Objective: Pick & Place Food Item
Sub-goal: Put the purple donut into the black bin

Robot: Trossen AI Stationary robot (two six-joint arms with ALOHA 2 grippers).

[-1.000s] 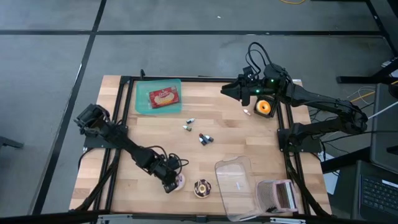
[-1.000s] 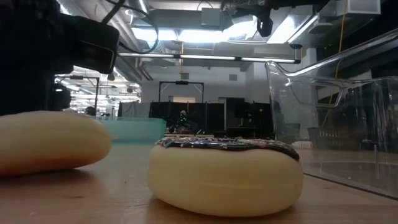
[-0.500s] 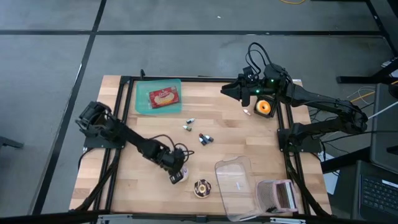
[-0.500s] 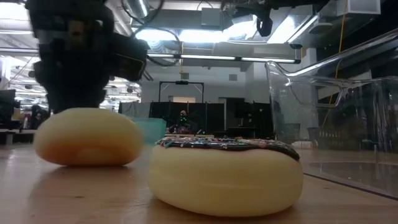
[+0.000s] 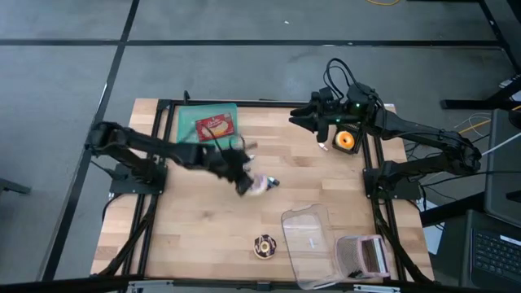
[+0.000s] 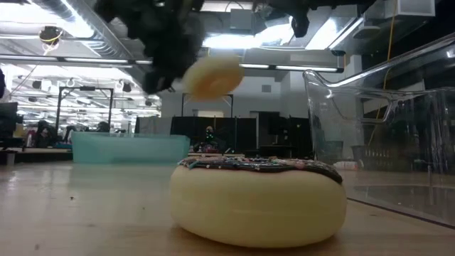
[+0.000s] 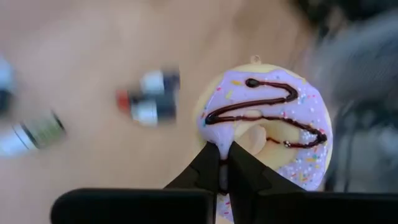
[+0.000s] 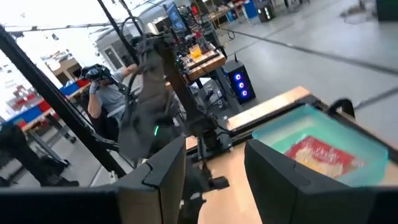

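Carrying the purple-frosted donut (image 7: 264, 127), the left gripper (image 5: 244, 182) now hangs above the middle of the table (image 5: 195, 228), whereas a second ago it sat low at the near edge beside the chocolate-sprinkled donut (image 5: 264, 246). Its fingers (image 7: 208, 168) are pressed together on the donut's rim, pinching it; a second ago they stood spread around it on the wood. In the low view the donut (image 6: 213, 76) has left the tabletop and hangs in the air, tilted, under the dark gripper (image 6: 167, 43). Half a second ago it still rested on the table. Seen from above, the donut (image 5: 260, 185) lies just beside the small bottles (image 5: 269, 181), which show blurred in the left wrist view (image 7: 149, 102).

The chocolate-sprinkled donut (image 6: 257, 199) has not moved, nor has the clear container (image 5: 313, 244) beside it. The teal tray (image 5: 189, 134) with the red packet (image 5: 215, 127) stays at the far left corner.

The right gripper (image 5: 299, 118) waits as before over the far right of the table, near the orange object (image 5: 346, 140), its fingers (image 8: 165, 168) spread with nothing between them.
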